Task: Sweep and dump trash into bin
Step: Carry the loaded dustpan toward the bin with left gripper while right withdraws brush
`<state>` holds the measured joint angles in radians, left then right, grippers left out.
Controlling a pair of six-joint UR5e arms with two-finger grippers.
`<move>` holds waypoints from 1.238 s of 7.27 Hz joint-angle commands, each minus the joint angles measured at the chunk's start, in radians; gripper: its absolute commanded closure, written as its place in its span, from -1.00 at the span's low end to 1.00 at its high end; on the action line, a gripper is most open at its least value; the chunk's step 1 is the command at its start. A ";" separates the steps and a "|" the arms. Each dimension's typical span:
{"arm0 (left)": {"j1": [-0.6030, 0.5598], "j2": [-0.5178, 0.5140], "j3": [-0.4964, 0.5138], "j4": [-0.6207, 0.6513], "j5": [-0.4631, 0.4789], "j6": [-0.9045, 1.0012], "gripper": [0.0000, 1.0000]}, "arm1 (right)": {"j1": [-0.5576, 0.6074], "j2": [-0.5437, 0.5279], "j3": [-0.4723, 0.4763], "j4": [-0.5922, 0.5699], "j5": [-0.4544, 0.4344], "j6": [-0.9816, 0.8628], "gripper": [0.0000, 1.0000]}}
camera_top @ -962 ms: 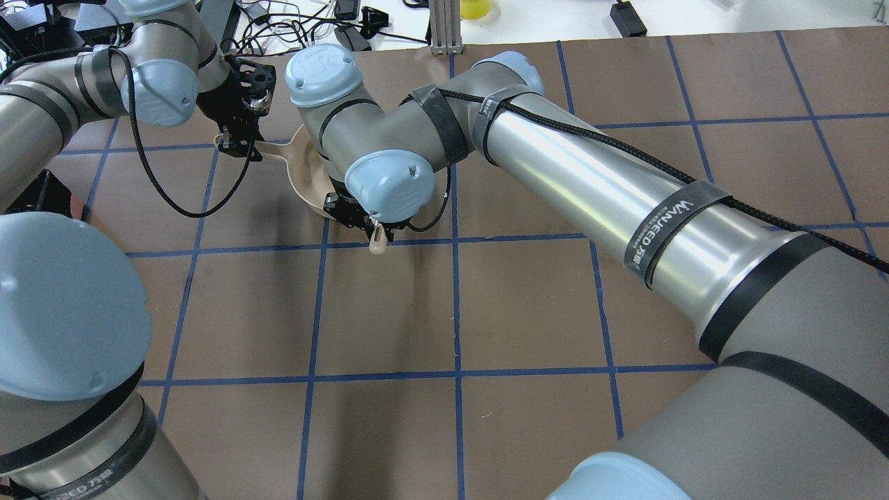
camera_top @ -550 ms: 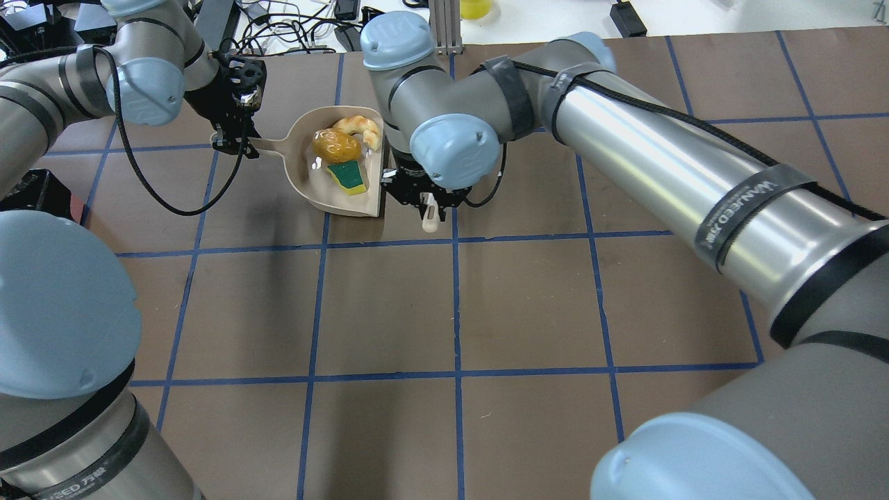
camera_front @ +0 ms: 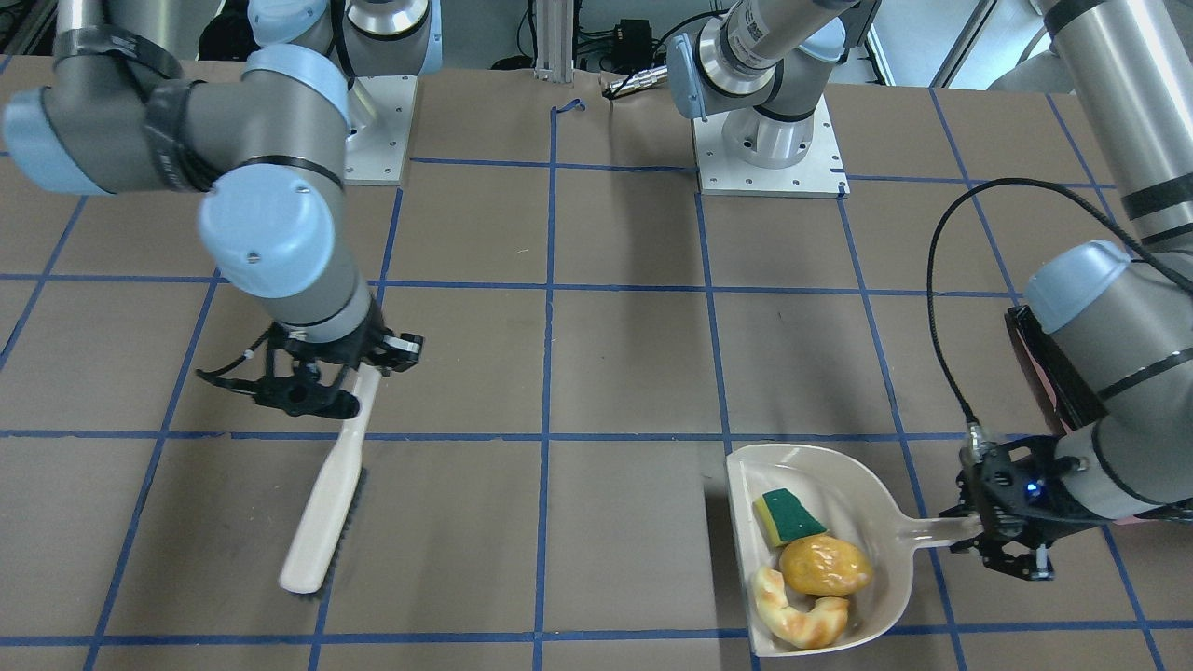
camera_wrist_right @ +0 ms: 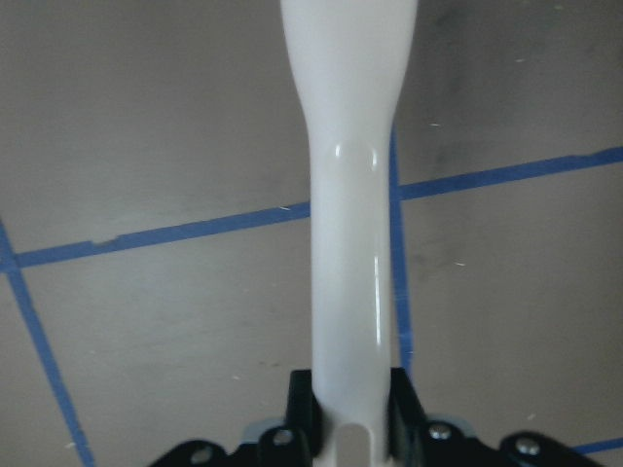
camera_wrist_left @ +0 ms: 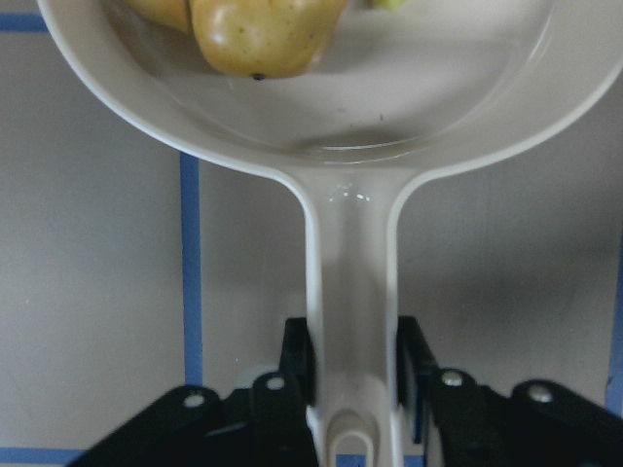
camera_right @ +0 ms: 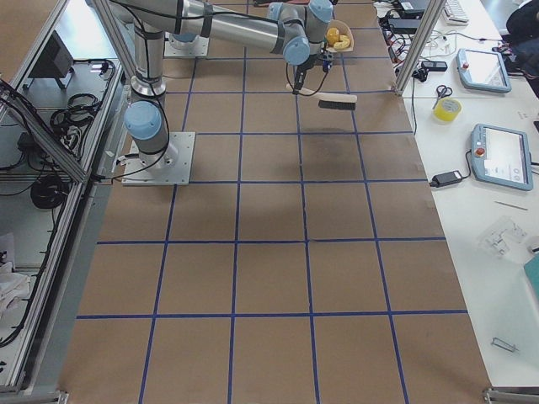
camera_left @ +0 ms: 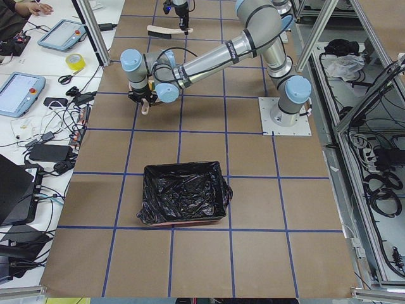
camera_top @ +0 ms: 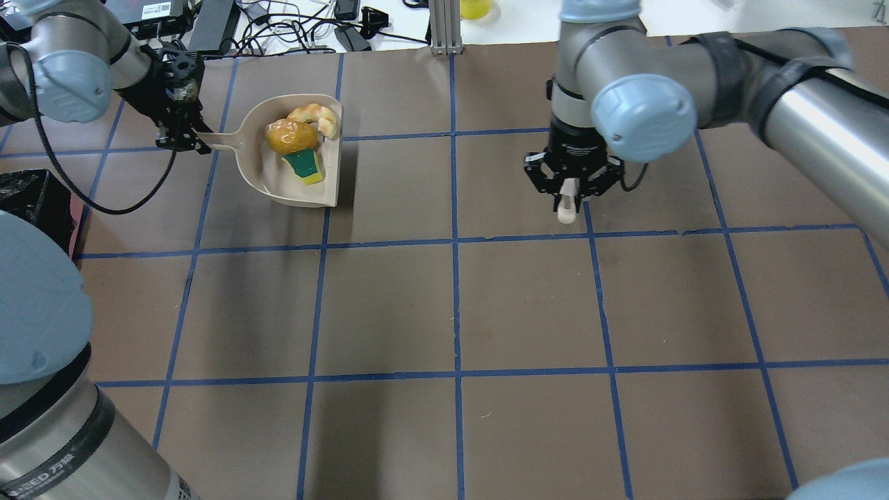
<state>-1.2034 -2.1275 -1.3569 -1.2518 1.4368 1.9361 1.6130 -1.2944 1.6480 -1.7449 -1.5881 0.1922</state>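
Note:
My left gripper (camera_top: 182, 133) is shut on the handle (camera_wrist_left: 350, 321) of a beige dustpan (camera_top: 278, 186) at the far left of the table. In the pan lie the trash pieces: a golden-brown potato lump (camera_top: 292, 136), a tan croissant piece (camera_top: 318, 114) and a green wedge with a yellow edge (camera_top: 304, 167). My right gripper (camera_top: 569, 189) is shut on the handle of a white brush (camera_front: 326, 503), far to the right of the pan. The brush slants down towards the table. The black-lined bin (camera_left: 183, 193) stands at the table's left end, its edge showing in the overhead view (camera_top: 28, 198).
The brown table (camera_top: 451, 312) carries a blue tape grid. Cables and devices (camera_top: 312, 28), an aluminium post (camera_top: 444, 28) and a yellow object (camera_top: 476, 7) lie past the far edge. The arm bases (camera_front: 769, 140) stand at the robot's side.
My right gripper has swung right with the brush, away from the dustpan, uncovering the trash in it. My left gripper has drawn the loaded pan to the left.

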 commanded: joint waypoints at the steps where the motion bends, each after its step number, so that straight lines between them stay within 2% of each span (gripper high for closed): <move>1: 0.161 0.029 0.005 -0.070 -0.001 0.215 1.00 | -0.233 -0.040 0.071 -0.008 -0.042 -0.301 1.00; 2: 0.210 0.052 0.024 -0.134 -0.001 0.266 1.00 | -0.313 -0.039 0.075 -0.007 -0.085 -0.391 1.00; 3: 0.252 0.066 0.083 -0.238 0.002 0.341 1.00 | -0.394 -0.040 0.093 -0.002 -0.085 -0.496 1.00; 4: 0.321 0.064 0.173 -0.350 0.001 0.363 1.00 | -0.419 -0.040 0.102 -0.019 -0.087 -0.548 1.00; 5: 0.382 0.040 0.288 -0.468 0.004 0.441 1.00 | -0.420 -0.030 0.104 -0.091 -0.099 -0.553 1.00; 6: 0.436 0.019 0.374 -0.527 0.046 0.543 1.00 | -0.420 -0.019 0.104 -0.100 -0.099 -0.563 1.00; 8: 0.529 -0.017 0.444 -0.514 0.117 0.714 1.00 | -0.421 0.003 0.108 -0.099 -0.095 -0.573 1.00; 9: 0.562 -0.037 0.470 -0.432 0.157 0.812 1.00 | -0.421 0.006 0.116 -0.114 -0.093 -0.612 1.00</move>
<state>-0.6906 -2.1403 -0.9249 -1.7455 1.5460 2.6300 1.1924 -1.2969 1.7569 -1.8467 -1.6835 -0.3864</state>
